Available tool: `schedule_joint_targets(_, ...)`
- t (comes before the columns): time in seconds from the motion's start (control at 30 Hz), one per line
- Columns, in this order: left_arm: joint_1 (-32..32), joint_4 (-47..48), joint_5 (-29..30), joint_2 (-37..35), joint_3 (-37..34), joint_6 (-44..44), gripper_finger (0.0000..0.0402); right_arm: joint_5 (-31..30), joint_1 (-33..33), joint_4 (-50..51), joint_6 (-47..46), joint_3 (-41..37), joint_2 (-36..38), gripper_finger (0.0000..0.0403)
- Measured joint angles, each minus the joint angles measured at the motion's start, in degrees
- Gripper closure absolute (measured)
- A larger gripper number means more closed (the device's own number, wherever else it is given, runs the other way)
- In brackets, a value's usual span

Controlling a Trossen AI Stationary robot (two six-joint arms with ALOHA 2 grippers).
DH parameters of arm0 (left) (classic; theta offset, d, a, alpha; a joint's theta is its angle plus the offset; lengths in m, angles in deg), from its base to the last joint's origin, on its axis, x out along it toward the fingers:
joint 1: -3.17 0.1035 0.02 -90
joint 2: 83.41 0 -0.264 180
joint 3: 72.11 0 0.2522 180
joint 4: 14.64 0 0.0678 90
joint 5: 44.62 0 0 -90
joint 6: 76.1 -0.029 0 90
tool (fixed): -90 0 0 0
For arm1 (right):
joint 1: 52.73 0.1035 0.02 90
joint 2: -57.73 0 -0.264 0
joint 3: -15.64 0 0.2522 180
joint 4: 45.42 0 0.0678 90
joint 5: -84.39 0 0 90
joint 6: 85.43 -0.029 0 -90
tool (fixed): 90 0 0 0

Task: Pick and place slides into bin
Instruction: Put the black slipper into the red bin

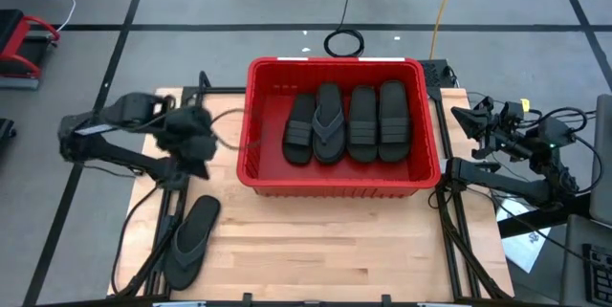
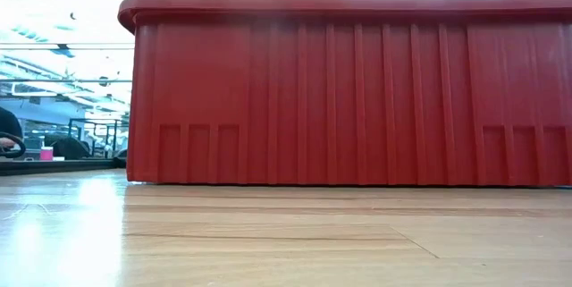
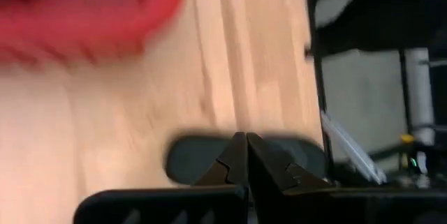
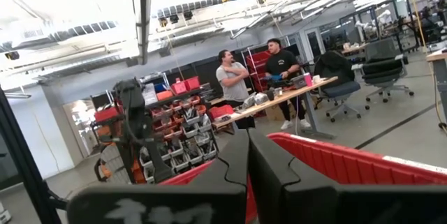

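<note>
Four slides [image 1: 346, 123] lie side by side in the bin [image 1: 337, 186], toes toward 6 o'clock, packed tight so room stays for more (the second from the left is the thong type). One slide [image 1: 191, 240] lies outside, on the table [image 1: 325, 250] at 7 o'clock of the bin, well apart from it.

The left end effector [image 1: 191, 135] hangs at 9 o'clock of the bin, fingers [image 3: 234, 158] pressed together and holding nothing; its wrist view shows the loose slide beyond the tips. The right end effector [image 1: 478, 120] waits at 3 o'clock, likewise closed and empty.

Obstruction: the bin's wall nearest the left arm lies between the loose slide and the vacant floor space; cables run along both table edges.
</note>
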Motion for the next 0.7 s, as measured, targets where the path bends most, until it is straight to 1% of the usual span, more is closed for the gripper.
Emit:
schedule_joint_targets(0.07, -2.91, -0.74, -0.36, -2.59, -6.02, 3.34, 0.0401, 0.02, 0.00, 0.47, -0.25, 0.00, -0.02, 0.0403)
schedule_joint_targets(0.1, -4.30, -2.92, -1.21, -4.36, -9.13, 5.79, 0.0401, 0.00, 0.00, 0.52, -0.25, 0.00, -0.02, 0.0403)
schedule_joint_targets(0.2, -7.68, -12.74, -2.67, -11.72, -17.48, 16.77, 0.0401, 0.00, 0.00, 1.42, -0.27, 0.00, -0.02, 0.0403)
schedule_joint_targets(0.3, -11.53, -27.27, -3.04, -20.38, -25.86, 30.04, 0.0402, 0.00, 0.00, 2.34, -0.27, 0.00, -0.02, 0.0403)
schedule_joint_targets(0.33, -12.99, -31.83, -2.71, -22.19, -28.48, 33.51, 0.0402, 0.00, -0.02, 2.49, -0.27, 0.00, -0.02, 0.0403)
schedule_joint_targets(0.4, -16.72, -38.69, 0.91, -24.38, -32.56, 37.30, 0.0402, 0.00, 0.00, 3.35, -0.27, 0.00, -0.02, 0.0403)
schedule_joint_targets(0.43, -19.06, -39.54, 2.82, -25.01, -33.95, 37.76, 0.0402, 0.00, 0.00, 3.32, -0.33, 0.00, -0.02, 0.0403)
schedule_joint_targets(0.5, -23.90, -38.50, 4.67, -24.85, -36.45, 37.92, 0.0401, 0.00, 0.00, 3.38, -0.45, 0.00, -0.02, 0.0403)
schedule_joint_targets(0.6, -30.94, -36.94, 4.44, -22.82, -39.82, 38.78, 0.0401, 0.00, 0.00, 3.35, -0.38, 0.00, -0.02, 0.0403)
schedule_joint_targets(0.7, -37.40, -38.36, 4.32, -20.96, -43.16, 44.84, 0.0399, 0.00, 0.00, 3.33, -0.33, 0.00, -0.02, 0.0403)
